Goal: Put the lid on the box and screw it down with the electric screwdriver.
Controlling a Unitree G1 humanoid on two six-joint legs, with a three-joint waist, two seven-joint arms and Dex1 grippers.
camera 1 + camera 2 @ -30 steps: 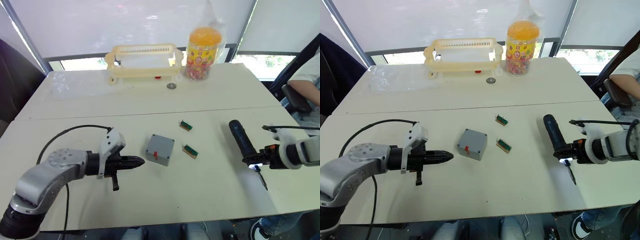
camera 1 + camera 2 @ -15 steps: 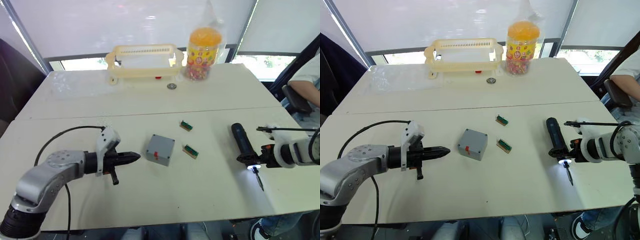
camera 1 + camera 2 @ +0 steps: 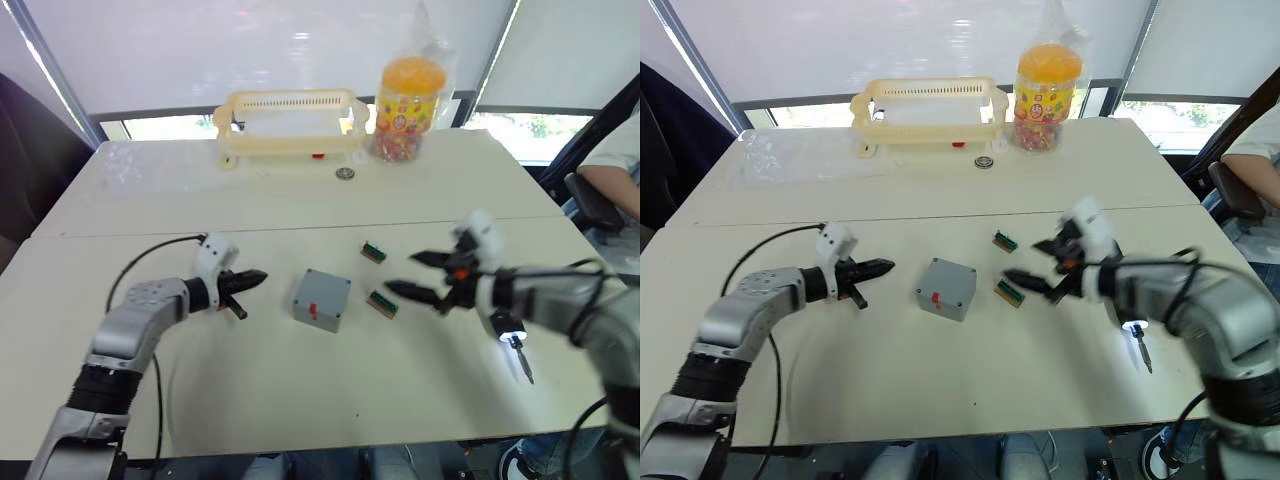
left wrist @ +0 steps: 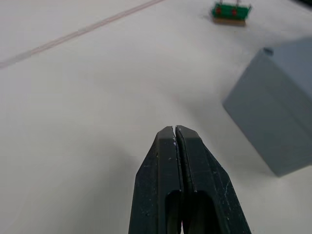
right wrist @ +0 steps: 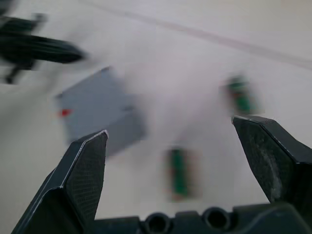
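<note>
Box [image 3: 321,298]: grey, square, small red mark on its near side, mid-desk [image 3: 300,400], no legible writing; left tool [image 3: 254,276] pinched closed at its 9 o'clock, right tool [image 3: 410,276] spread wide, empty, at its 3 o'clock.

Two cream tables [image 3: 300,205] stand pushed together, the seam between them running left to right across the middle. Beyond the far edge, white roller blinds [image 3: 250,50] cover the windows, with bright daylight showing in a strip beneath them. A dark chair [image 3: 590,200] sits at the far right, a person's arm [image 3: 615,165] resting by it.
</note>
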